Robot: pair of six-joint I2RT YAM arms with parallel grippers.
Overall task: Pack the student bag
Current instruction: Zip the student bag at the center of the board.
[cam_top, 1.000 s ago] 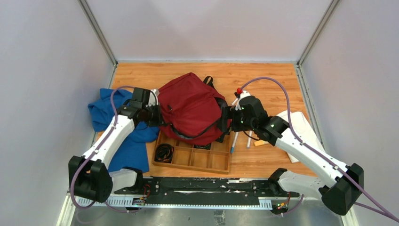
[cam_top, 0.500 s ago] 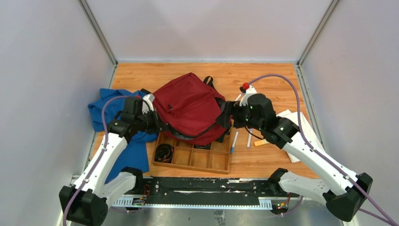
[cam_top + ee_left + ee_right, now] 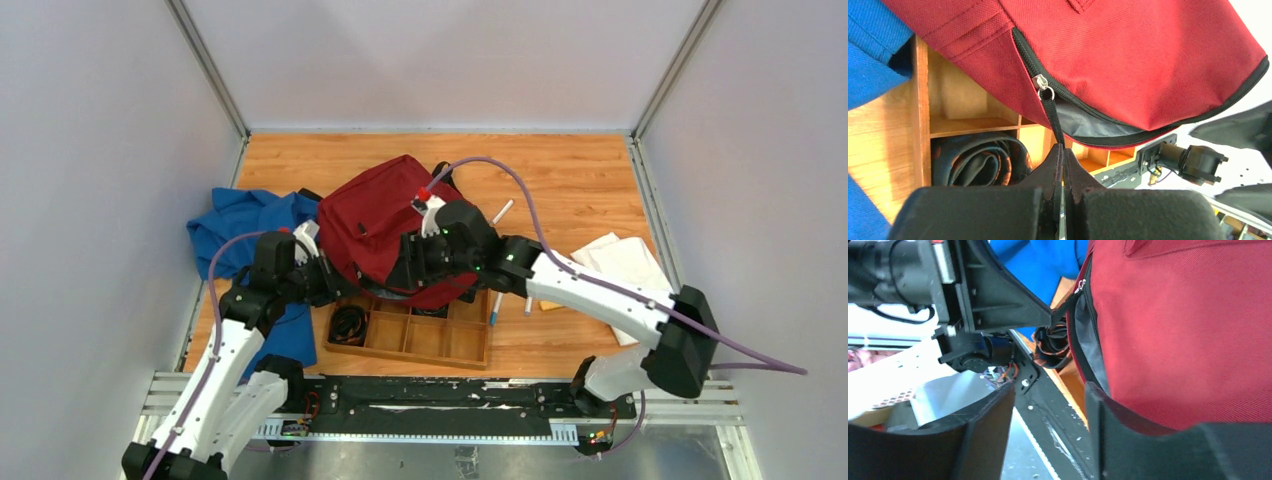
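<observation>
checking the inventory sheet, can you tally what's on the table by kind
red backpack: 1
blue cloth: 1
wooden tray: 1
coiled cable: 1
pens: 3
white folded sheet: 1
small tan block: 1
total in plain view: 9

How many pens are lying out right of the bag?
3. A white pen beyond the right arm; a blue-tipped pen by the tray's right end; a third pen beside it. The arm may hide more.

The student bag (image 3: pixel 385 225) hides the far compartments of the wooden tray (image 3: pixel 430 342); the right arm (image 3: pixel 590 290) covers part of the pens (image 3: pixel 494 308)
</observation>
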